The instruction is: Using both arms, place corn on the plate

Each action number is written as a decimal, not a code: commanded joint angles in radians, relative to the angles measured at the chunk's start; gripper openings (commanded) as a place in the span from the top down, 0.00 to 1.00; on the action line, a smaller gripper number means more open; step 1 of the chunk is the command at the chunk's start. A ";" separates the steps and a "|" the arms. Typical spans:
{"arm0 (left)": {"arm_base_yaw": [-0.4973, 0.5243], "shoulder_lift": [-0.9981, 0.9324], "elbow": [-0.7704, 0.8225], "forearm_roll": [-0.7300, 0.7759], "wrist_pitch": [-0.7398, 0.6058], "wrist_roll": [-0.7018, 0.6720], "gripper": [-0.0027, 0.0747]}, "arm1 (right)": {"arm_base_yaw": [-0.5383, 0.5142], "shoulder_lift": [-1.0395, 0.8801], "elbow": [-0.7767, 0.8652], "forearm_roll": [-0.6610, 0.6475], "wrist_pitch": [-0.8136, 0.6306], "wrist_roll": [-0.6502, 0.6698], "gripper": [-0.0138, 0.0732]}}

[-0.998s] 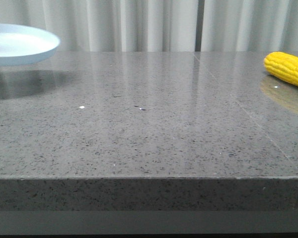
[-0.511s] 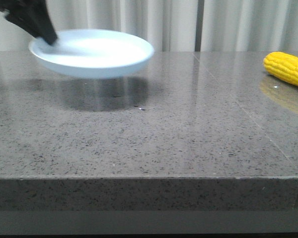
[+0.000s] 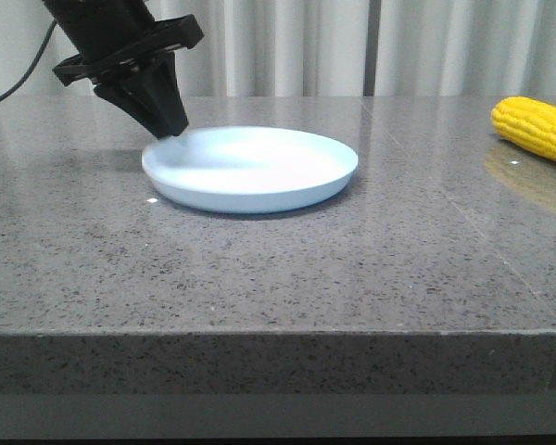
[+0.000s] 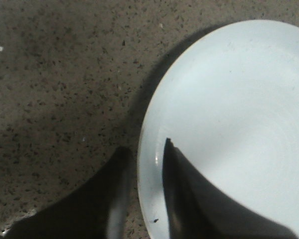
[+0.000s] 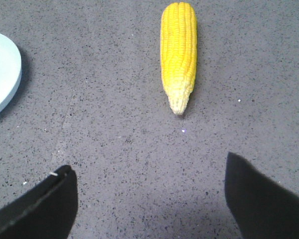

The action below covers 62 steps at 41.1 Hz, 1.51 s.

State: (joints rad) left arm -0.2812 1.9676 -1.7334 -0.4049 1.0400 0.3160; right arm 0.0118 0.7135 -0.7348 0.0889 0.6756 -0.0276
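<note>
The pale blue-white plate (image 3: 259, 167) lies flat on the grey stone table, left of centre. My left gripper (image 3: 171, 130) comes down from the upper left and is letting go of the plate's left rim. In the left wrist view the gripper (image 4: 144, 149) has one finger inside the plate (image 4: 239, 109) and one outside it. The yellow corn (image 3: 537, 128) lies on the table at the far right edge. In the right wrist view my right gripper (image 5: 148, 167) is open and empty above bare table. The corn (image 5: 178, 55) lies ahead of it, pale tip toward the fingers. The plate's edge (image 5: 2, 74) shows at one side.
The speckled grey table (image 3: 278, 278) has its front edge (image 3: 278, 332) close to the camera. A pale curtain (image 3: 287, 46) hangs behind it. A black cable (image 3: 18, 79) trails from the left arm at the far left.
The left gripper has carried the plate from the far left toward the middle and lowered it from the air onto the table. The corn has not moved.
</note>
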 commanded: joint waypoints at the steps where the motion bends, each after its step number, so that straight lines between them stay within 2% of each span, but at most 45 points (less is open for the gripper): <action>1: -0.009 -0.055 -0.032 -0.028 -0.008 -0.007 0.50 | -0.008 0.005 -0.034 0.006 -0.072 -0.011 0.12; 4: -0.007 -0.055 -0.043 0.017 0.001 -0.007 0.45 | -0.008 0.005 -0.034 0.006 -0.072 -0.011 0.12; 13: -0.029 -0.159 -0.062 0.140 0.006 -0.016 0.45 | -0.008 0.005 -0.034 0.006 -0.072 -0.011 0.12; 17: -0.086 -0.228 -0.058 0.259 0.024 -0.063 0.45 | -0.008 0.005 -0.034 0.006 -0.072 -0.011 0.12; 21: -0.157 -0.300 -0.028 0.442 0.037 -0.153 0.45 | -0.008 0.005 -0.034 0.006 -0.072 -0.011 0.12; 26: -0.237 -0.410 0.079 0.567 0.018 -0.249 0.45 | -0.008 0.005 -0.034 0.006 -0.072 -0.011 0.12; 35: -0.308 -0.638 0.290 0.567 -0.070 -0.301 0.45 | -0.008 0.005 -0.034 0.006 -0.072 -0.011 0.12; 45: -0.309 -0.868 0.482 0.565 -0.096 -0.377 0.45 | -0.008 0.005 -0.034 0.006 -0.072 -0.011 0.12; 62: -0.309 -1.203 0.750 0.555 -0.117 -0.379 0.45 | -0.008 0.005 -0.034 0.006 -0.072 -0.011 0.12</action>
State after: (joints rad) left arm -0.5828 0.8164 -0.9932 0.1503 0.9882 -0.0497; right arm 0.0118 0.7135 -0.7348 0.0889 0.6756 -0.0276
